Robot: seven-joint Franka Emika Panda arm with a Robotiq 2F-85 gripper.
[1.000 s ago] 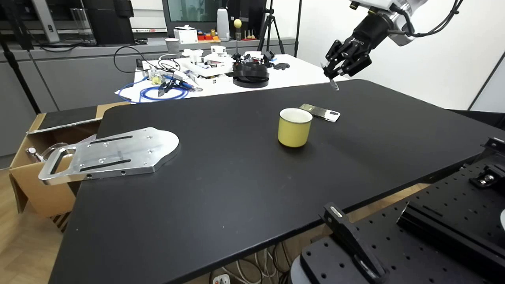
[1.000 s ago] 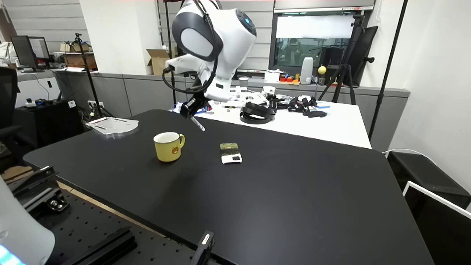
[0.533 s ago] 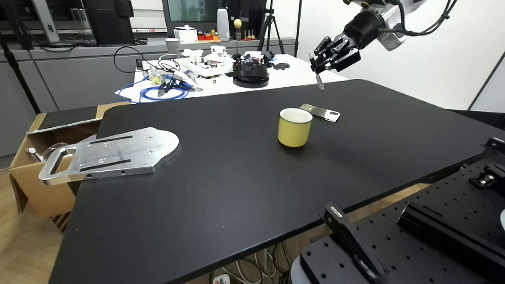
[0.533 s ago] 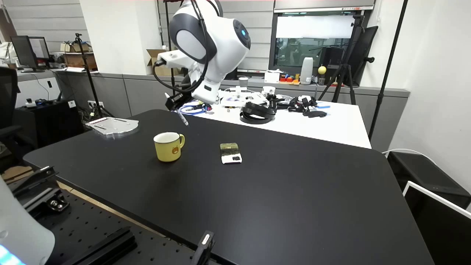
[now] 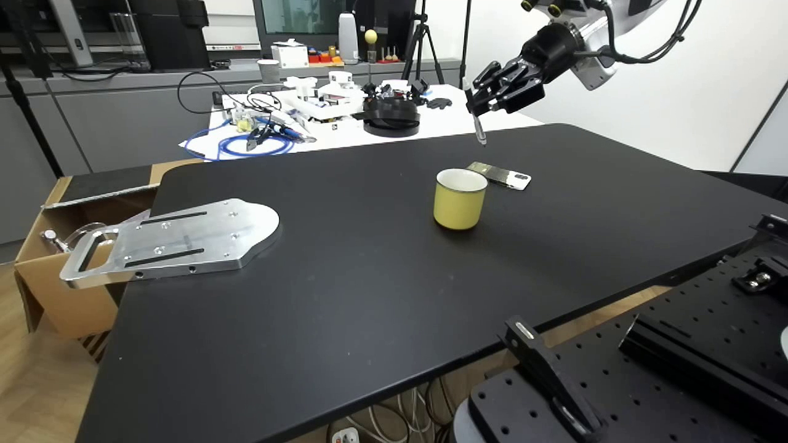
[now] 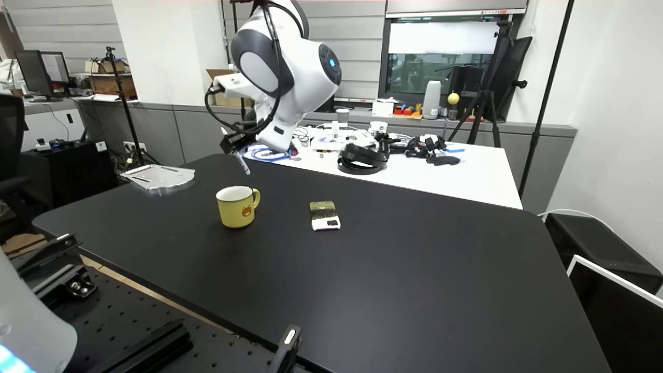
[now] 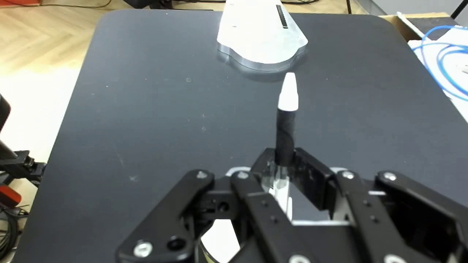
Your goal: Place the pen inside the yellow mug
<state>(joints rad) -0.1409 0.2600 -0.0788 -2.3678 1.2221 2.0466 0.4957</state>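
The yellow mug [image 5: 458, 206] stands upright on the black table in both exterior views, with its handle visible in an exterior view [image 6: 236, 210]. In the wrist view only part of its white inside [image 7: 221, 239] shows behind the gripper links. My gripper [image 7: 283, 160] is shut on the pen [image 7: 286, 126], whose dark section and white tip stick out past the fingertips. In both exterior views the gripper [image 5: 475, 101] [image 6: 231, 146] is raised above the table. The pen [image 5: 479, 130] [image 6: 243, 164] hangs tilted, its lower end above the mug's rim height and apart from the mug.
A flat phone-like item [image 5: 502, 175] [image 6: 325, 216] lies near the mug. A silver metal plate with a handle slot [image 5: 184, 237] [image 7: 261, 33] lies at the table's edge, over a cardboard box [image 5: 68, 301]. A white table [image 6: 440, 181] with cables and parts adjoins the black table.
My gripper, carrying the pen, has moved left in both exterior views, closer to the mug. The pen hangs more steeply in an exterior view. The mug and the phone-like item have not moved.
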